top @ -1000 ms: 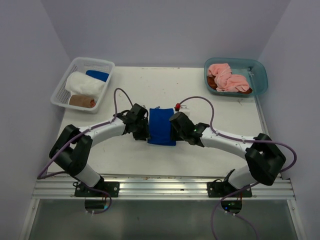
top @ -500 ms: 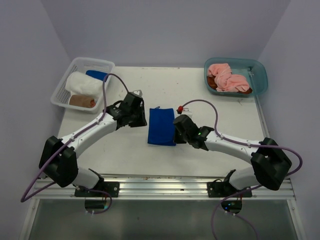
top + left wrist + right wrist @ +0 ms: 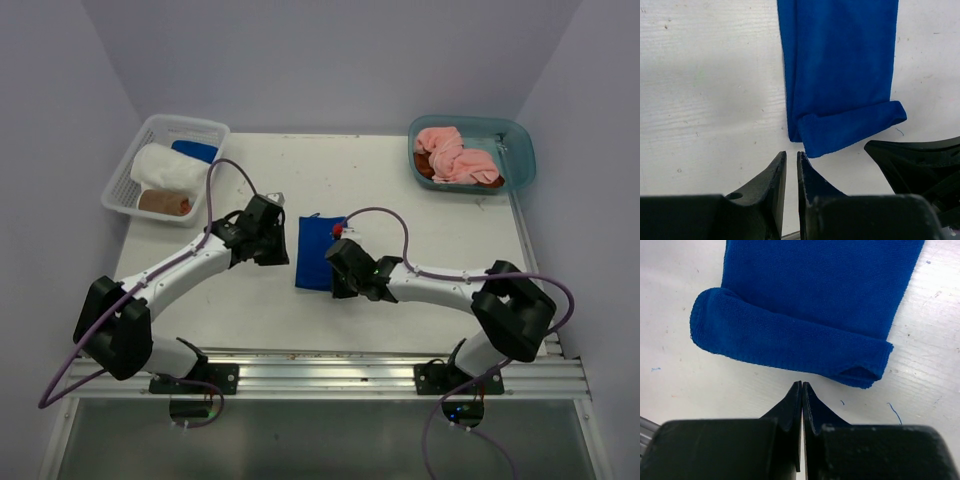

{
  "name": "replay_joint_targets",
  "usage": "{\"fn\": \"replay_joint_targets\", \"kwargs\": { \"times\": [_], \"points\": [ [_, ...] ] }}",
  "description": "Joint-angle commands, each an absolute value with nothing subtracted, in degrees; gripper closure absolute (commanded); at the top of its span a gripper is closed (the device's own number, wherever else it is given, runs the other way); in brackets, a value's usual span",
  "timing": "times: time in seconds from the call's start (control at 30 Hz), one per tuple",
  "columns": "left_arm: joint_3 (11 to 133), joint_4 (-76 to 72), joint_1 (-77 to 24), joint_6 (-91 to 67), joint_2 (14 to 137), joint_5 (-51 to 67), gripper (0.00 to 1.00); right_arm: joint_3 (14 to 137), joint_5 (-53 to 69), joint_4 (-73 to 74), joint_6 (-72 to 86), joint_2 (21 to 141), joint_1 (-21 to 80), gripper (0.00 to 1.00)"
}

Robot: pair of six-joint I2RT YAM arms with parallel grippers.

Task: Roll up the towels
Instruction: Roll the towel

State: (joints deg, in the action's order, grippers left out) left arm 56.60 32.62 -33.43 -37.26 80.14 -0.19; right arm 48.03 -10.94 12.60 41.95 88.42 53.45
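Observation:
A royal blue towel [image 3: 311, 252] lies flat at the table's middle, its near end turned over into a short roll [image 3: 790, 342]. My right gripper [image 3: 801, 384] is shut and empty, with its tips just short of that rolled edge; in the top view the right gripper [image 3: 332, 276] covers the towel's right side. My left gripper [image 3: 791, 155] stands barely open, a thin slit between its fingers and nothing in it, just off the roll's corner [image 3: 850, 127]. In the top view the left gripper [image 3: 281, 248] sits at the towel's left edge.
A white mesh basket [image 3: 211, 128] at the back left holds a white towel [image 3: 165, 167], a blue one [image 3: 194, 151] and a brown one [image 3: 163, 202]. A teal tub [image 3: 520, 150] at the back right holds a pink towel [image 3: 455, 157] over a brown one [image 3: 424, 172].
The left gripper has pulled back off the towel to its left and narrowed. The right gripper has shut and slid left along the towel, whose near end is now rolled over.

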Motion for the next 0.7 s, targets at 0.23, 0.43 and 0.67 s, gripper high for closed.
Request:
{"fn": "replay_joint_targets", "kwargs": {
  "times": [0.23,0.43,0.67],
  "points": [
    [55.11,31.29,-33.13,-35.59,79.8,1.14,0.84,58.08,-15.46,17.31,40.87,94.57,53.53,1.0],
    [54.58,31.2,-33.13,-35.16,79.98,1.41,0.86,63.8,-19.07,20.39,38.15,99.04,52.91,1.0],
    [54.14,30.94,-33.13,-35.16,79.19,1.49,0.87,68.29,-19.16,20.92,38.32,101.69,51.33,1.0]
  ]
}}
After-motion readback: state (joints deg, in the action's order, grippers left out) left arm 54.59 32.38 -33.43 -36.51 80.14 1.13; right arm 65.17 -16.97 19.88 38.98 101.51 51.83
